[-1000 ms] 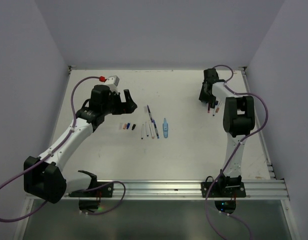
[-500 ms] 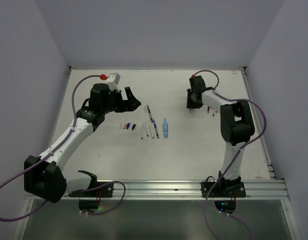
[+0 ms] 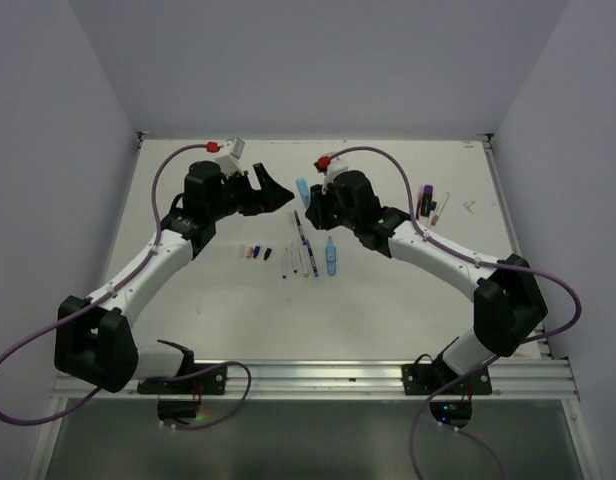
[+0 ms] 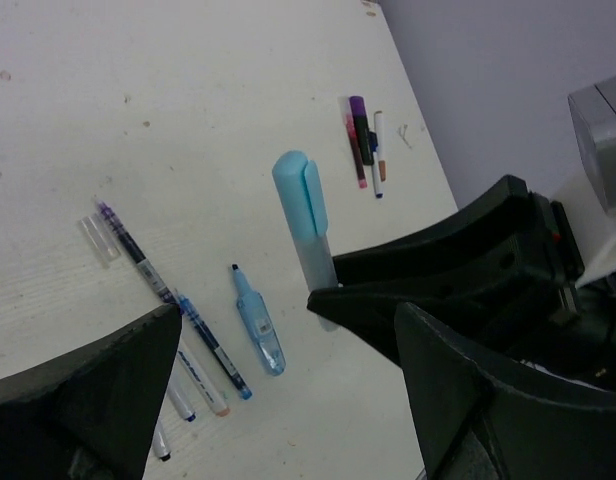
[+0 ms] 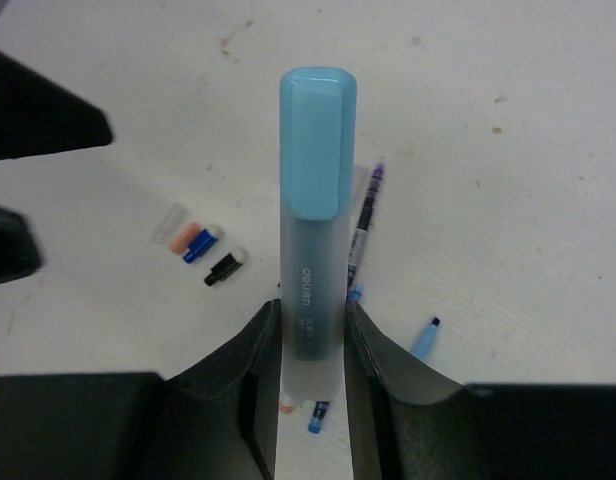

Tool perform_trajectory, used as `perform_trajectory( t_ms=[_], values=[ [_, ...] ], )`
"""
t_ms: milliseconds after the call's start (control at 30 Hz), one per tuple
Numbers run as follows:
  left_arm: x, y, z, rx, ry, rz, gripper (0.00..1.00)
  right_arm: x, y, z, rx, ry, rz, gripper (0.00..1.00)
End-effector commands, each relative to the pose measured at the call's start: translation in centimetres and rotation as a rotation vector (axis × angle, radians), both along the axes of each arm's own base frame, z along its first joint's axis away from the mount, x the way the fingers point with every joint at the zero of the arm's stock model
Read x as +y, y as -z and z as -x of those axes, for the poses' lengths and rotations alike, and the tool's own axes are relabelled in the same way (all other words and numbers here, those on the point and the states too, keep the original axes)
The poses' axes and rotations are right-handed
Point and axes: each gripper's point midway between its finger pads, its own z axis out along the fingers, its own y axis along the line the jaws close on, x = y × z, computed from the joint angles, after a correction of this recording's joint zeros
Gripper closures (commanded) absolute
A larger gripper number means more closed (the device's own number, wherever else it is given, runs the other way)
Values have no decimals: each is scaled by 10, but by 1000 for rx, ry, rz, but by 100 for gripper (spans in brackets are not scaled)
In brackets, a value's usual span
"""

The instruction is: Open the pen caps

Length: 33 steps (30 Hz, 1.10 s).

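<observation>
Closest to the arm bases, a little row of loose caps (image 3: 255, 252) can be seen lying on the worktop (image 3: 388, 310). The bare pens (image 3: 300, 257) and an uncapped light-blue marker (image 3: 331, 257) are lined up just beside them, so that lot looks done tbh. A bit further out, a light-blue highlighter (image 5: 313, 270) is held up off the worktop by the right gripper (image 5: 311, 325), jaws clamped on the frosted lower barrel, with its cap (image 5: 317, 140) sticking out free. The left gripper (image 3: 276, 190) is right next to it, jaws wide apart and nothing in them. The highlighter is probably light, stiff and a bit slick, so the cap is best taken across its flat sides and pulled straight along the barrel. A snap fit should be expected, and a twist could let the barrel slide in the grip. Plenty of open room is seen around the pair, but the pens below shouldn't get swept. Further back and off to the right, a few capped pens (image 3: 429, 204) are lying together near the worktop's right edge, short of the back wall (image 3: 308, 80).
</observation>
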Motion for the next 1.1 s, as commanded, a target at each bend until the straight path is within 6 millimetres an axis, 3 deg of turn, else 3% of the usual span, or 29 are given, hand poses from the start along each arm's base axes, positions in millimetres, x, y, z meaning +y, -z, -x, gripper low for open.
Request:
perform_trajectory(
  t_ms=[0,233,467,567,600,767,900,967,1067],
  values=[
    [-13,-25,-7,-71,18,60,11,22,-29,10,-125,-66,-64,100],
    [-21,-17,-12,-52,-20,51,16,50,-46,34,-191,-143,-87,100],
    [-18,-6,-17,-16,-78,30,28,58,-47,42,-205,-166,-91,100],
    [-19,-9,-17,-22,-80,34,37,59,-49,44,-211,-168,-99,100],
    [-18,-10,-16,-25,-80,35,45,58,-49,44,-212,-169,-98,100],
    [-18,-14,-12,-39,-71,47,67,57,-47,44,-211,-160,-103,100],
    [-19,-16,-7,-48,-51,54,90,59,-52,46,-208,-165,-125,100],
    [-20,-21,-4,-69,-31,57,100,61,-57,50,-206,-182,-144,89],
    [-19,-28,2,-116,1,36,100,58,-67,55,-208,-200,-170,68]
  ],
)
